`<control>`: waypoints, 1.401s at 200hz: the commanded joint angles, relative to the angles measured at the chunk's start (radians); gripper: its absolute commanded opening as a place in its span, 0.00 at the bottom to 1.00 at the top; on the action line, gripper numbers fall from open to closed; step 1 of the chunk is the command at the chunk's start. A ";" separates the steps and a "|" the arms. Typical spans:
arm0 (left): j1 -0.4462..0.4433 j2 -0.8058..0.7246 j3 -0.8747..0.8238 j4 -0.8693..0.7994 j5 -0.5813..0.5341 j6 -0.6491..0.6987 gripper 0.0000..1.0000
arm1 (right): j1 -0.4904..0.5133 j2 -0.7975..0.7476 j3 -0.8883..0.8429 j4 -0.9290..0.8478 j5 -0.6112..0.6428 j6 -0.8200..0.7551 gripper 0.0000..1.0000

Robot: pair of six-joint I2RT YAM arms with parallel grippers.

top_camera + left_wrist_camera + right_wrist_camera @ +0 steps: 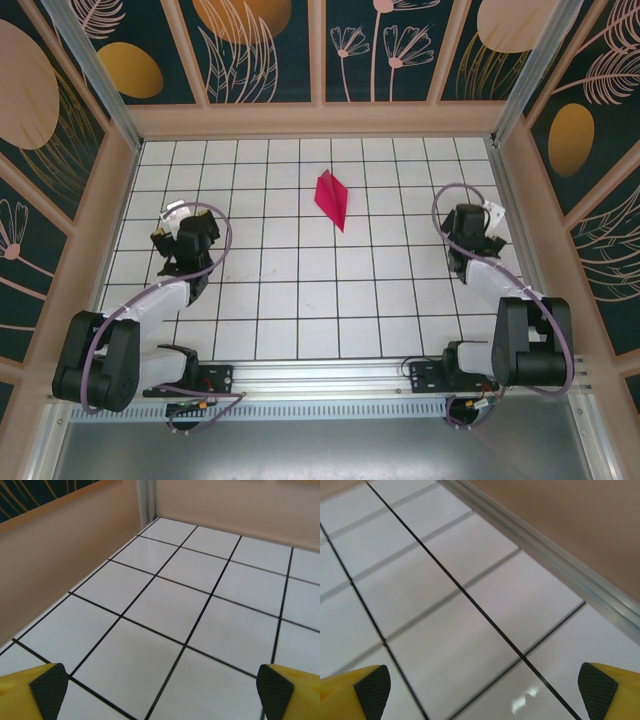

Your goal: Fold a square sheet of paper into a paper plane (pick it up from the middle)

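The magenta-pink paper plane (332, 197), a slim folded dart with its tip pointing toward the near right, lies on the white grid floor a little behind the middle. Nothing touches it. My left gripper (172, 232) hovers over the left side of the floor, well apart from the plane; its yellow fingers (35, 692) with black pads stand wide open over bare tiles (168, 690). My right gripper (478, 224) sits over the right side, equally far from the plane. In the right wrist view its fingers (607, 692) are spread wide with only tile between them (485, 692).
Tan walls enclose the grid floor: the left wall (55, 565) is close to my left gripper, and an aluminium rail (560, 565) along the right wall runs close to my right gripper. The arm bases (300, 380) stand at the near edge.
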 commanded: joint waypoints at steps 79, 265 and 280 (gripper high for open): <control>0.140 0.122 -0.158 0.601 0.393 0.197 0.98 | -0.009 0.051 -0.250 0.800 -0.251 -0.264 0.99; 0.221 0.287 -0.198 0.844 0.596 0.221 0.99 | -0.025 0.252 -0.296 1.078 -0.409 -0.291 0.99; 0.221 0.288 -0.195 0.840 0.596 0.221 0.99 | -0.025 0.252 -0.296 1.078 -0.409 -0.291 0.99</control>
